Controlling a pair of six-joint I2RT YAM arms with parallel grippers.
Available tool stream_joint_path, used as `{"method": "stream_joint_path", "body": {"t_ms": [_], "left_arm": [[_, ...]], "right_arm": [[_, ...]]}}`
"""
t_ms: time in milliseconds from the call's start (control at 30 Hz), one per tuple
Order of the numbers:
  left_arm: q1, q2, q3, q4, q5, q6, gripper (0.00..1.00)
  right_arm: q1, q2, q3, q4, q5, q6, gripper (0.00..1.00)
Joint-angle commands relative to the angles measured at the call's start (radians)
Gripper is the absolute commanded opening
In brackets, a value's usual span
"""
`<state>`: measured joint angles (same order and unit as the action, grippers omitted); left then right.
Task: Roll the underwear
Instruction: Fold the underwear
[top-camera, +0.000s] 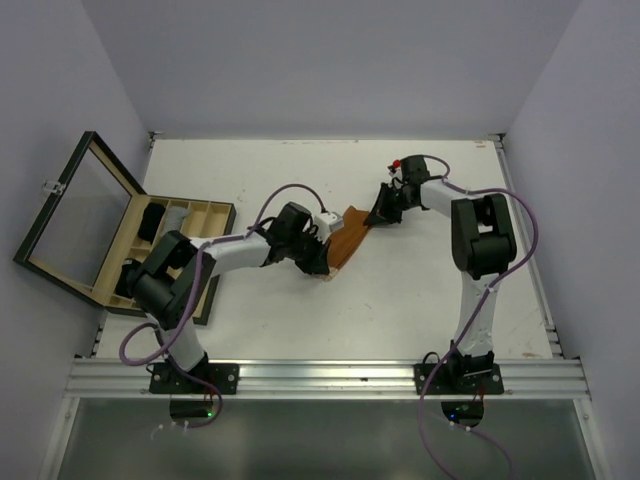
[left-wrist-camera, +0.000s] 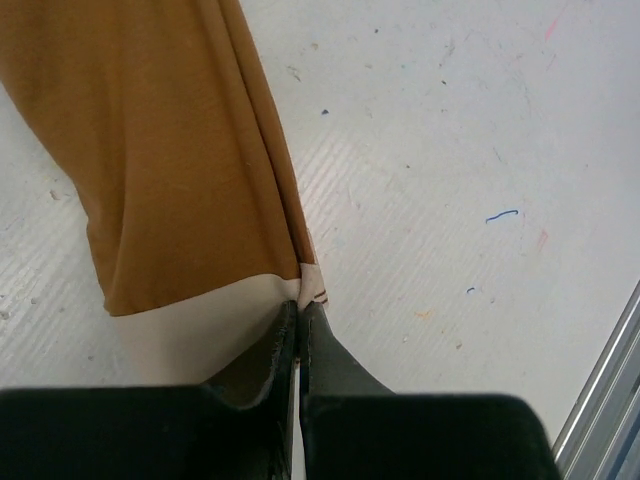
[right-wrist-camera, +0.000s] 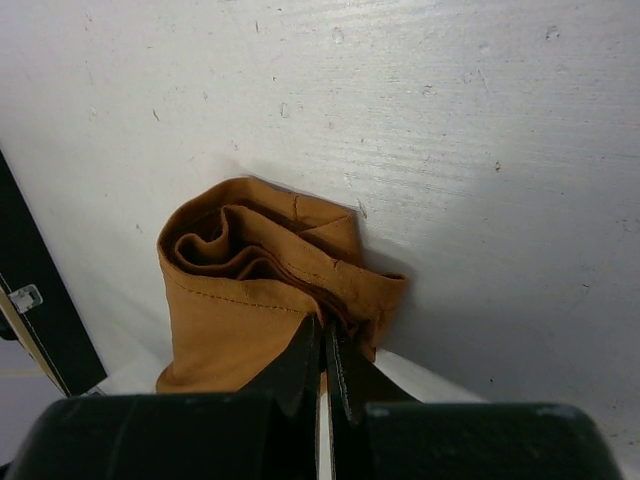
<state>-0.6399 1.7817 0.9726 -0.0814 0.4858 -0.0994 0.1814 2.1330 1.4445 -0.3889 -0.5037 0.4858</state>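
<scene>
An orange-brown underwear (top-camera: 343, 243) with a white waistband lies stretched on the white table between my two grippers. My left gripper (top-camera: 322, 262) is shut on its white waistband corner; in the left wrist view the cloth (left-wrist-camera: 170, 150) runs away from the pinched tips (left-wrist-camera: 302, 305). My right gripper (top-camera: 381, 212) is shut on the other end, where the cloth (right-wrist-camera: 250, 270) is bunched into folds at the tips (right-wrist-camera: 322, 325). Black underwear (top-camera: 152, 222) sits in the wooden box.
A compartmented wooden box (top-camera: 205, 215) with its glass lid (top-camera: 75, 210) open stands at the left table edge. Its dark edge shows in the right wrist view (right-wrist-camera: 35, 290). An aluminium rail (top-camera: 320, 375) runs along the near edge.
</scene>
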Motion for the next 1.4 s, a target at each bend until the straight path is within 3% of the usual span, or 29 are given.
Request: {"method": "stream_joint_path", "body": {"t_ms": [0,500,600,800,900,1033,1267,1333,1367], "left_arm": [[-0.044,-0.061,-0.026,-0.132,-0.047,0.064,0.00],[-0.083,0.091,0.008,-0.081,-0.047,-0.002,0.00],[-0.075,0.133,0.009,-0.090,-0.053,-0.006,0.00],[-0.063,0.144,0.034,-0.100,-0.030,-0.005,0.37],[-0.067,0.075,0.044,-0.113,0.002,0.010,0.49],[-0.078,-0.089,0.064,-0.149,0.056,0.047,0.49],[-0.057,-0.202,0.181,-0.258,0.045,0.119,0.86],[-0.031,-0.180,0.192,-0.239,0.069,0.107,0.88],[0.000,-0.164,0.214,-0.241,0.095,0.107,0.78]], "right_arm": [[-0.007,0.061,0.004,0.019,0.120,-0.052,0.00],[-0.007,0.059,0.016,0.001,0.106,-0.056,0.00],[-0.007,0.035,0.034,-0.001,0.082,-0.055,0.08],[-0.007,0.011,0.074,-0.015,0.040,-0.052,0.10],[-0.007,0.024,0.083,-0.015,0.031,-0.072,0.09],[-0.007,0.062,0.105,-0.015,0.024,-0.090,0.06],[-0.007,0.105,0.117,-0.005,0.034,-0.119,0.06],[-0.005,0.110,0.119,-0.007,0.037,-0.130,0.05],[-0.005,0.111,0.122,-0.005,0.037,-0.133,0.05]]}}
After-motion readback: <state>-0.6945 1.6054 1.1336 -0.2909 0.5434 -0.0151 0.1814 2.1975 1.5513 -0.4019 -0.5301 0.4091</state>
